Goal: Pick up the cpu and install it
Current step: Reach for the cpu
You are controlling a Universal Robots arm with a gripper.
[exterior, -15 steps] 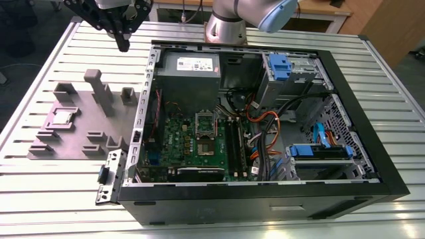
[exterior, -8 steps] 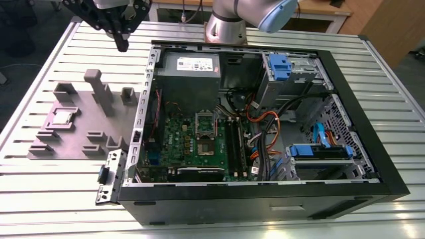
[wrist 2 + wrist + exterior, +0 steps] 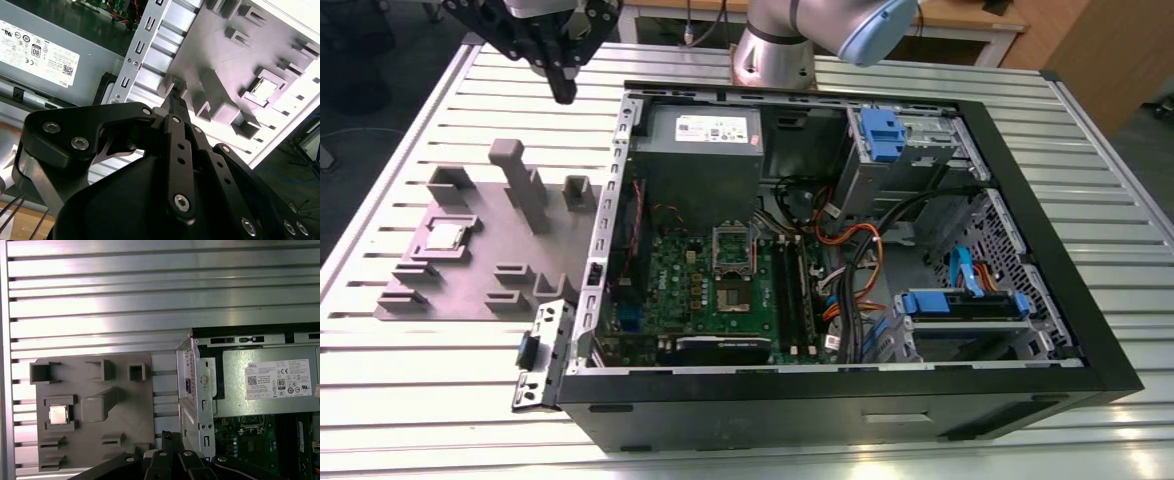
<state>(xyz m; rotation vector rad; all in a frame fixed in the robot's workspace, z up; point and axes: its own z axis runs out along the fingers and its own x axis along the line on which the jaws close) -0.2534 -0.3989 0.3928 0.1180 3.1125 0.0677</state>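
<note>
My black claw [image 3: 563, 92], fingers together and empty; the small silvery square cpu [image 3: 447, 235] lies well below it, offset away from the black computer case [image 3: 881, 95]

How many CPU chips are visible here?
1. The cpu lies in a recess of the grey fixture plate, beside the computer case; others could be hidden inside.

The cpu [image 3: 447, 236] gleams metallic, the tray [image 3: 487, 252] is matt plastic, the table [image 3: 440, 400] ribbed metal.

You find the cpu [image 3: 447, 236] in the tray [image 3: 494, 242], at the exterior view's left of the computer case [image 3: 827, 410].
</note>
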